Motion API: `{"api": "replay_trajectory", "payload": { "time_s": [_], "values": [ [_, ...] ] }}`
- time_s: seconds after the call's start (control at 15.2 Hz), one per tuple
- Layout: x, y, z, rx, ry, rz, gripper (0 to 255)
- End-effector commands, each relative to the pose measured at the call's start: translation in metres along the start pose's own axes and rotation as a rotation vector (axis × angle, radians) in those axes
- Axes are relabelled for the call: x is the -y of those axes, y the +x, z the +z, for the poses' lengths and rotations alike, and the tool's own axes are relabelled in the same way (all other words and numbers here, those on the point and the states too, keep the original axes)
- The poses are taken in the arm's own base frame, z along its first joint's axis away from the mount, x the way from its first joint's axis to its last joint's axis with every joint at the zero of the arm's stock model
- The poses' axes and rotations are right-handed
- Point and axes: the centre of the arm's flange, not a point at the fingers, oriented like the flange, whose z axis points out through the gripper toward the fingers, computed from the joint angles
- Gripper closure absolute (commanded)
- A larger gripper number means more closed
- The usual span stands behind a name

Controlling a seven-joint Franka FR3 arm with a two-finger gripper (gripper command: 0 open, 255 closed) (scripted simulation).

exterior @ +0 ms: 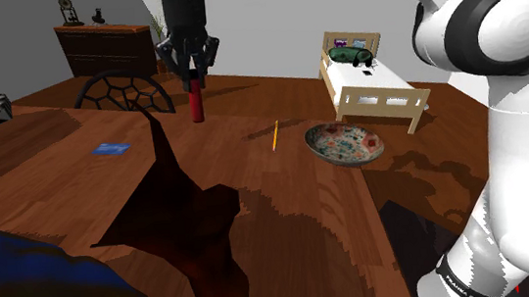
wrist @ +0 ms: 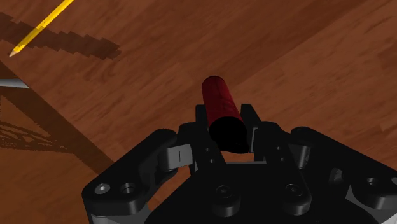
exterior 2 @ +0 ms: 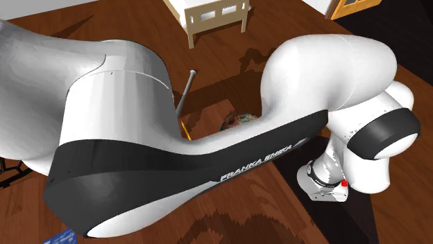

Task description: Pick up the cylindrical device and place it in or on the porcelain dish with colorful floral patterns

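I see the end effector (exterior: pixel 190 72) clamped on the dark red cylinder (exterior: pixel 196 101). Its fingers clasp the upper end, and the body hangs upright over the wooden tabletop (exterior: pixel 288 219). I cannot tell whether the lower end touches the wood. The floral dish (exterior: pixel 344 143) sits well apart, with a yellow pencil (exterior: pixel 275 135) between them.

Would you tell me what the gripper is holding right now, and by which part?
The gripper is shut on the dark red cylinder, with its fingers clasping the cylinder's top end, the one nearest the hand.
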Motion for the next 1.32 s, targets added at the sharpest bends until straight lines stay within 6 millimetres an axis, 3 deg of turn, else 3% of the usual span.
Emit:
{"api": "replay_trajectory", "payload": {
  "time_s": [0.0,0.07,1.25],
  "values": [
    [0.000,0.000,-0.011,0.000,0.000,0.000,255],
    [0.000,0.000,-0.014,0.000,0.000,0.000,255],
    [-0.158,-0.175,-0.042,0.000,0.000,0.000,255]
  ]
}}
